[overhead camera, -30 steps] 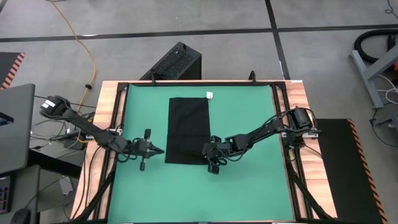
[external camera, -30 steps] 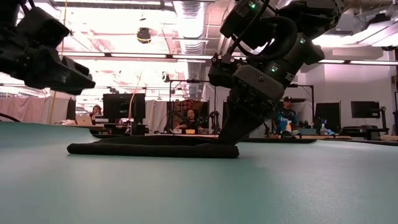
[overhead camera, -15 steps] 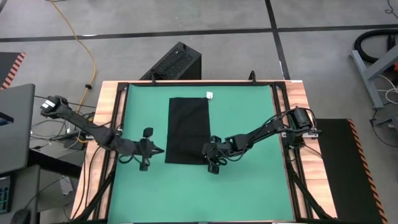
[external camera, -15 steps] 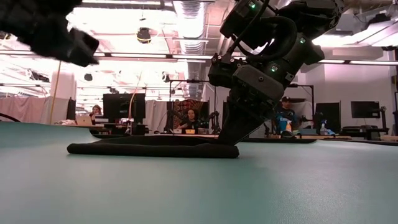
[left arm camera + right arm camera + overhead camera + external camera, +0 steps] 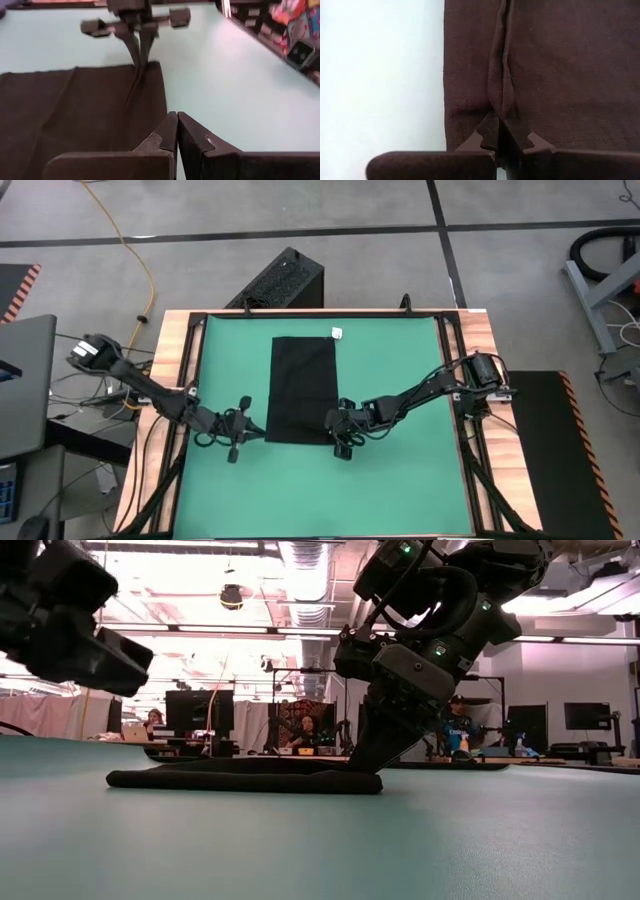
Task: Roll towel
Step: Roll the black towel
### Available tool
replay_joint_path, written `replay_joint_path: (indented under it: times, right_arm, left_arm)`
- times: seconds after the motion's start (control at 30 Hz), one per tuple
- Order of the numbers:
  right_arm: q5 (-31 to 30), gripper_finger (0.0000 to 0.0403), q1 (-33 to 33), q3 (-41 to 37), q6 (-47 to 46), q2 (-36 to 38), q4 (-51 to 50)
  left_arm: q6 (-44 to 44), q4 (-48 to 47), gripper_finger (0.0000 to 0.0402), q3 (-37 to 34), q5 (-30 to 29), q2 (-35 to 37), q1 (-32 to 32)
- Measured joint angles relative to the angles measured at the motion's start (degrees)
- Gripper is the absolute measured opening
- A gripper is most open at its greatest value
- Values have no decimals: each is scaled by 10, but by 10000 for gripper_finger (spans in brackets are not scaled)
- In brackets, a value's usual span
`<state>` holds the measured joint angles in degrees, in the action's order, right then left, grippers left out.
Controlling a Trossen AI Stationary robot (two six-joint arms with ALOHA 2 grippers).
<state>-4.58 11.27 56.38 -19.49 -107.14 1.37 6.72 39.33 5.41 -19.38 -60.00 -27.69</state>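
Towel (image 5: 302, 388) flat on green mat (image 5: 400, 470), mid-table (image 5: 168, 360), white tag (image 5: 338, 333) at far corner. Right gripper (image 5: 333, 420) pinched tight on towel's near right corner, cloth puckered into a ridge between fingers (image 5: 492, 132). Left gripper (image 5: 258, 425) closed, empty, raised just off towel's near left edge.

Only the left gripper (image 5: 262, 428) has changed place. A second ago it hung off the towel's (image 5: 303, 385) near-left corner at about nine o'clock; now it sits slightly nearer the table's front edge and closer to that corner, its arm swung a little toward six o'clock. In the low view it rose toward twelve o'clock half a second back and has since dropped down again, fingers pressed together throughout
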Motion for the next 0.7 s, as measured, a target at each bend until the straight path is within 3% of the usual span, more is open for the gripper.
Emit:
replay_joint_path:
  times: [0.47,0.7]
  right_arm:
    - [0,26,0,0,0,0,2]
    - [0,26,0,0,0,0,3]
  left_arm:
    - [-10,99,0,7,8,-190,25]
    - [-14,127,0,7,10,-247,53]
